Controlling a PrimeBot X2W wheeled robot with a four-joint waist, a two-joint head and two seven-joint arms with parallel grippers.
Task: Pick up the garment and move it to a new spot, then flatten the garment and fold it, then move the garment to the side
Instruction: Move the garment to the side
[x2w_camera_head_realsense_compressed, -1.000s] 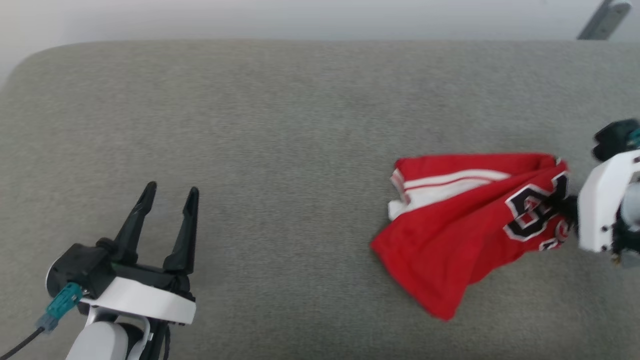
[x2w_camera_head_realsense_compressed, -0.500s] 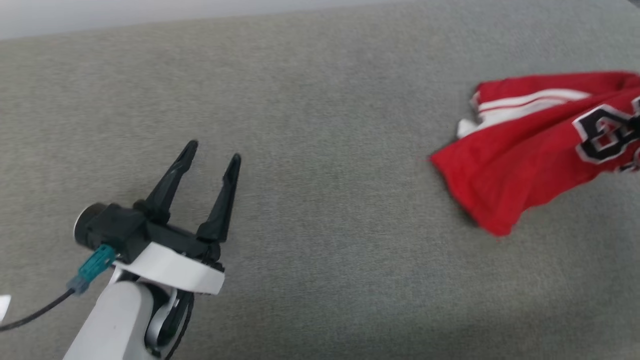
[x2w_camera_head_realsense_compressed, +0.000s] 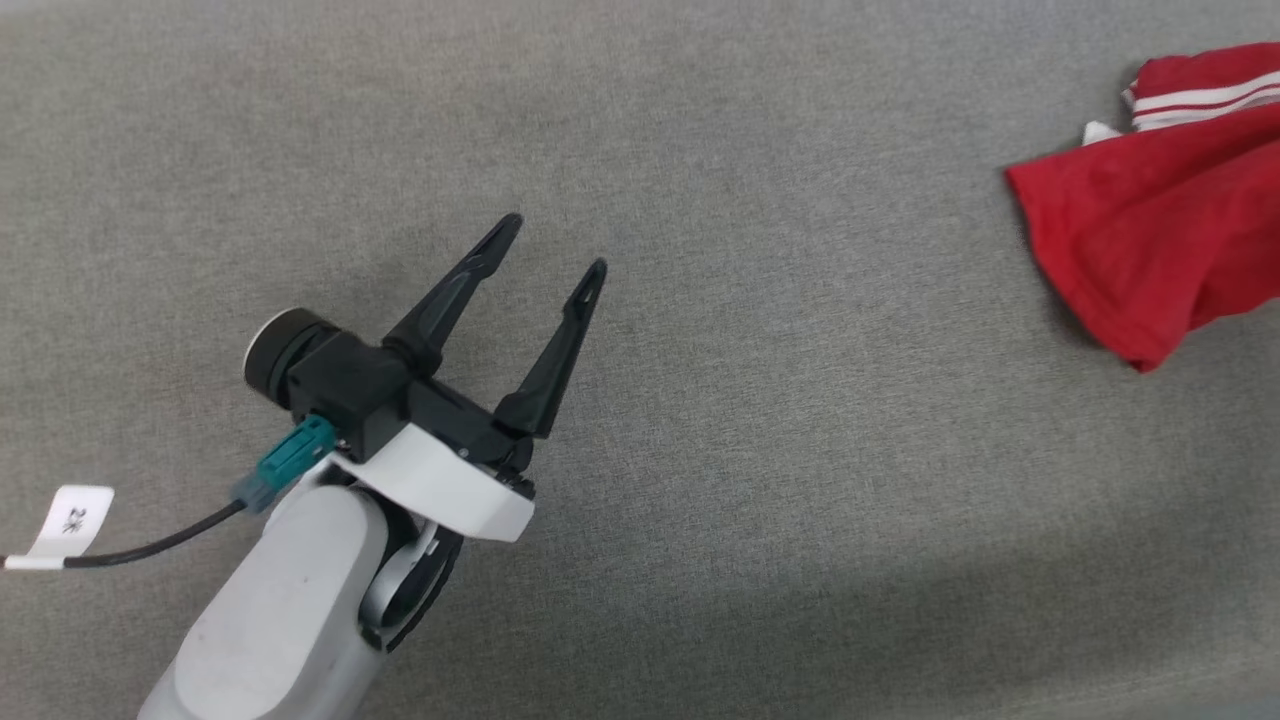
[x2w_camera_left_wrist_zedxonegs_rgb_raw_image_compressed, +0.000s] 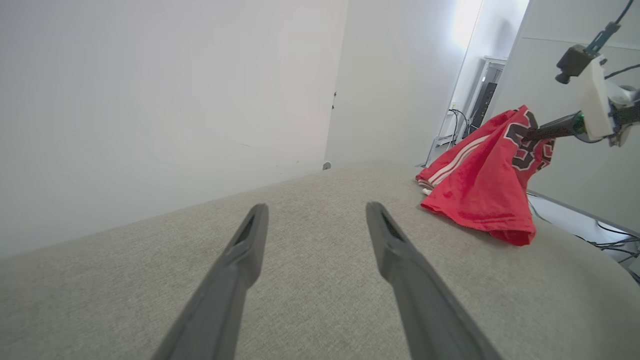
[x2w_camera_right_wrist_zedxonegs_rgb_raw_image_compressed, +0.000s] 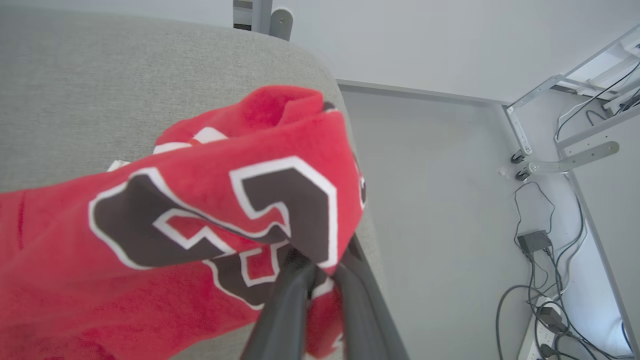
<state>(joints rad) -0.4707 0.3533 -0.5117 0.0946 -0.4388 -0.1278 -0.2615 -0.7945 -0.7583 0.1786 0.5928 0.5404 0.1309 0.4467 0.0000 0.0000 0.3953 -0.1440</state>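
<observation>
The garment (x2w_camera_head_realsense_compressed: 1160, 210) is a red shirt with white striped trim, bunched at the head view's right edge on the grey padded surface (x2w_camera_head_realsense_compressed: 760, 420). In the left wrist view the garment (x2w_camera_left_wrist_zedxonegs_rgb_raw_image_compressed: 487, 190) hangs lifted by one end from my right gripper (x2w_camera_left_wrist_zedxonegs_rgb_raw_image_compressed: 530, 134), its lower part trailing on the surface. In the right wrist view my right gripper (x2w_camera_right_wrist_zedxonegs_rgb_raw_image_compressed: 320, 272) is shut on the garment (x2w_camera_right_wrist_zedxonegs_rgb_raw_image_compressed: 165, 235) at its black, white-edged print. My left gripper (x2w_camera_head_realsense_compressed: 553, 245) is open and holds nothing, well to the left of the garment; its fingers (x2w_camera_left_wrist_zedxonegs_rgb_raw_image_compressed: 240, 260) hover over bare surface.
The grey surface's rounded right edge (x2w_camera_right_wrist_zedxonegs_rgb_raw_image_compressed: 345, 130) lies just beside the held garment. Beyond it is pale floor (x2w_camera_right_wrist_zedxonegs_rgb_raw_image_compressed: 440, 210) with cables and a power strip (x2w_camera_right_wrist_zedxonegs_rgb_raw_image_compressed: 545, 280). A white wall (x2w_camera_left_wrist_zedxonegs_rgb_raw_image_compressed: 150, 100) stands behind the surface. A tagged cable (x2w_camera_head_realsense_compressed: 100, 550) trails from my left wrist.
The head camera has swung left and down, so the garment now sits at the right edge and the right gripper has left that view. Left gripper stays open.
</observation>
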